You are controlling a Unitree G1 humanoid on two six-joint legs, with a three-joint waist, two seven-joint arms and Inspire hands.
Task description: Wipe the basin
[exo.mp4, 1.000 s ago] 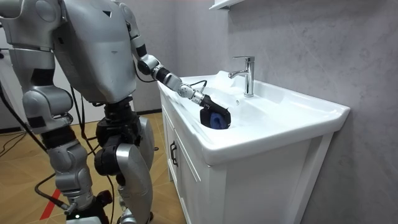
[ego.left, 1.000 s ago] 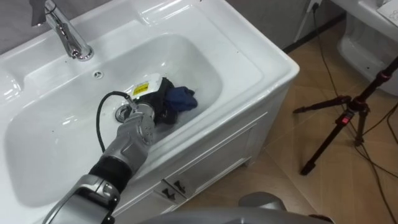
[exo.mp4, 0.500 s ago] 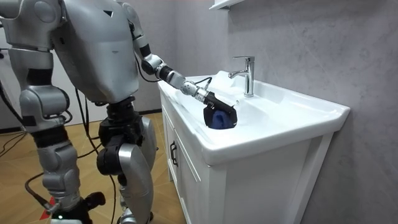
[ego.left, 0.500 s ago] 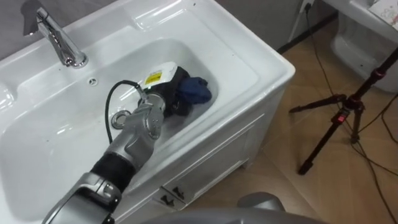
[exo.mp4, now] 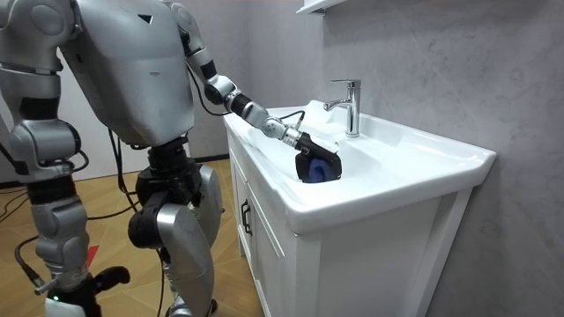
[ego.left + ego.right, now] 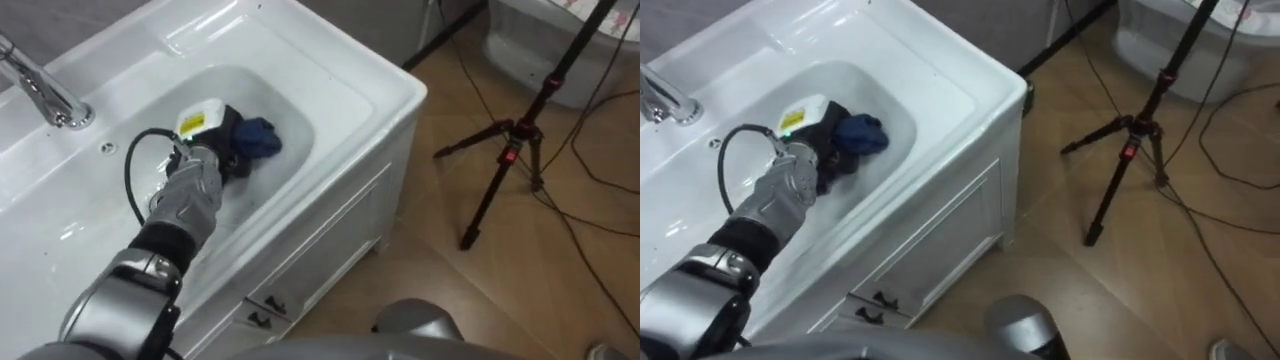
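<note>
Wooden floor (image 6: 520, 290) ran under a white vanity cabinet (image 6: 330, 230). The robot stood at the cabinet's front corner, toward the room view's left, with its right hand (image 5: 66, 295) hanging low by its side. Nearest in the eye views were the cabinet's door handles (image 6: 262, 308), at about 6 o'clock of the basin (image 6: 330, 70).

Above them the left arm stretched over the front rim and down into the bowl. The left hand (image 6: 222, 150) was closed around a dark blue cloth (image 6: 258, 137), with its fingers curled on the wad and pressing it to the porcelain. Taking the faucet (image 6: 45, 95) as 12 o'clock, hand and cloth sat at roughly 4 o'clock of the bowl, low on the slope toward the front-right wall.

Farther back, the overflow hole (image 6: 107, 147) lay just below the chrome faucet on the rear deck. Beyond the vanity's right end, at about 3 o'clock, a black tripod (image 6: 510, 150) stood well apart, with a white toilet (image 6: 520, 45) behind it.

By my reading the wiping was under way rather than finished. The cloth covered one patch at the right end. The bowl from about 7 round to 11 o'clock, the back wall and the deck looked left to do. The porcelain showed no marks, so how much was already clean could not be told.
</note>
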